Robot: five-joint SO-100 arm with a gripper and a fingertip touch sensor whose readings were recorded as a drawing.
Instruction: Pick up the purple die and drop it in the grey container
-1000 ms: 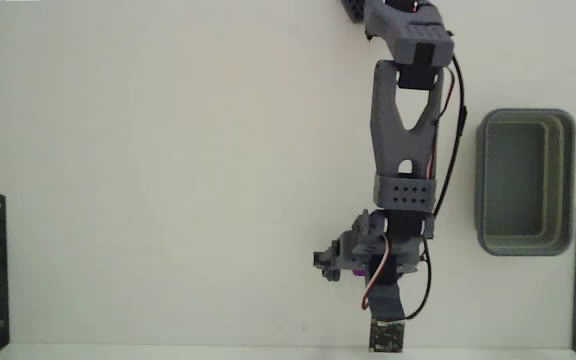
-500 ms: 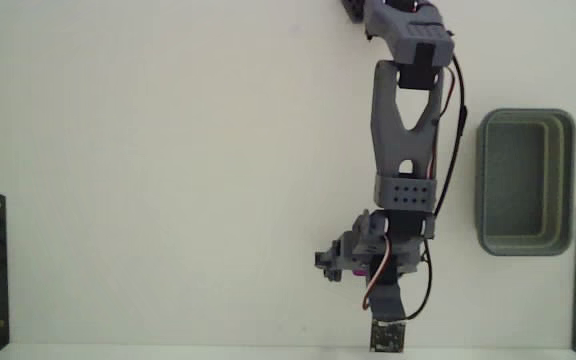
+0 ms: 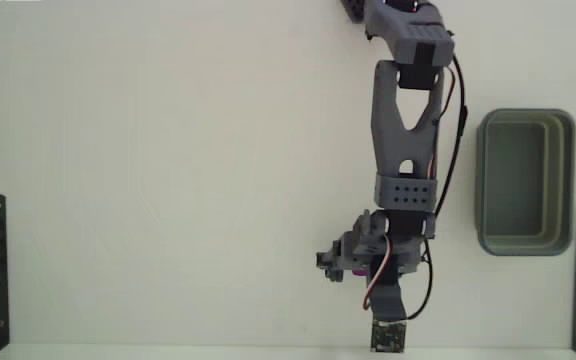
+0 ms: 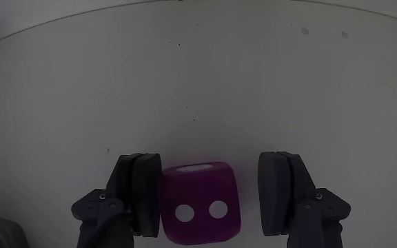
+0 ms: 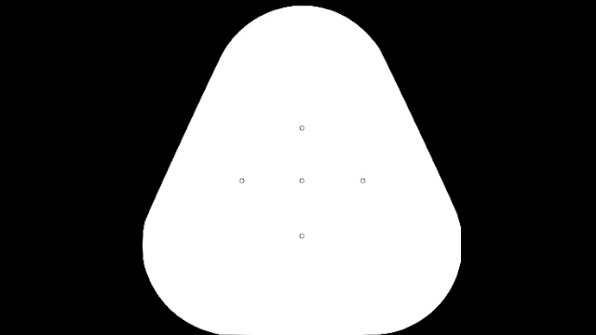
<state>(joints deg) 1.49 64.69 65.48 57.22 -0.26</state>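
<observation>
Fingers (image 4: 147, 196) stand apart on either side of the purple die (image 4: 200, 203) in the wrist view: the pad at 9 o'clock of the die touches or nearly touches its face, while the pad at 3 o'clock leaves a clear gap. The die sits on the white bench (image 4: 198, 89), two white dots facing the camera. We judge the step in hand to be the closing grasp. To do it well, we shift the gripper (image 4: 212, 196) slightly toward 9 o'clock so the die sits centred, then close squarely on the flat side faces so it does not twist or skid out. In the fixed view the die (image 3: 355, 270) shows only as a sliver under the gripper (image 3: 340, 266), and the grey container (image 3: 524, 182) lies well apart, toward 2 o'clock of it, with nothing visible inside.
</observation>
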